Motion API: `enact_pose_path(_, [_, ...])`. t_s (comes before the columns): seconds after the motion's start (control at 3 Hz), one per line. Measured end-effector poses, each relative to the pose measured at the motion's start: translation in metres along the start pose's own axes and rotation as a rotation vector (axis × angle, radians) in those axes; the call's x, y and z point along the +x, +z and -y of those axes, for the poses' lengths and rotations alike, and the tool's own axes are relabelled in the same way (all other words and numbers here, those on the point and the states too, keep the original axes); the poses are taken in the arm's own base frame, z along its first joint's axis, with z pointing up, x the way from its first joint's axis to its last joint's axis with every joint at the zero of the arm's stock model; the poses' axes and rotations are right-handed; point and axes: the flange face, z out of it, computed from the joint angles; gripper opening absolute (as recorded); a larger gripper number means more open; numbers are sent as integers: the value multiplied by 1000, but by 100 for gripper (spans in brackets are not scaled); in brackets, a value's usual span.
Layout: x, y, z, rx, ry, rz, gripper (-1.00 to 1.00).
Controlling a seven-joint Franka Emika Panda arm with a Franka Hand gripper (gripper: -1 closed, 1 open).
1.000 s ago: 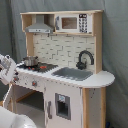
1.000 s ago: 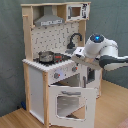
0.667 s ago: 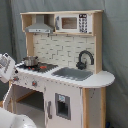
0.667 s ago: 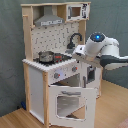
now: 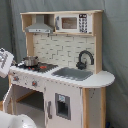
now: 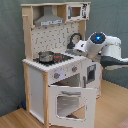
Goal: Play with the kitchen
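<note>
The kitchen (image 5: 60, 75) is a tall white and light-wood toy with a grey range hood (image 5: 40, 26), a microwave (image 5: 72, 22), a black faucet (image 5: 85, 59) and a grey sink (image 5: 74, 73). A small metal pot (image 5: 30, 61) stands on the stovetop (image 5: 37, 66). In the second exterior view the windowed oven door (image 6: 70, 102) stands open, swung out sideways. My gripper (image 5: 5, 62) shows at the first exterior view's left edge, just beside the stovetop end of the counter. In the second exterior view the gripper (image 6: 76, 49) hovers in front of the counter, well right of the pot (image 6: 46, 56).
The white arm (image 6: 105, 47) with a blue-lit joint reaches in from the second exterior view's right. A grey curtain (image 5: 115, 50) hangs behind the kitchen. A wooden floor (image 6: 110, 112) lies in front. The arm's white base (image 5: 12, 121) fills the first exterior view's lower left corner.
The arm has risen slightly beside the counter. The oven door stays open and the pot has not moved.
</note>
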Motion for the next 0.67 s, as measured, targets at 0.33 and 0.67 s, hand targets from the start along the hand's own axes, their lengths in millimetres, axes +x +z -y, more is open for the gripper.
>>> enact_pose_path(0.33, [-2,-14,-6,-87,9,55,100])
enact_pose_path(0.67, [-3,-34,-4,-183,12,105,100])
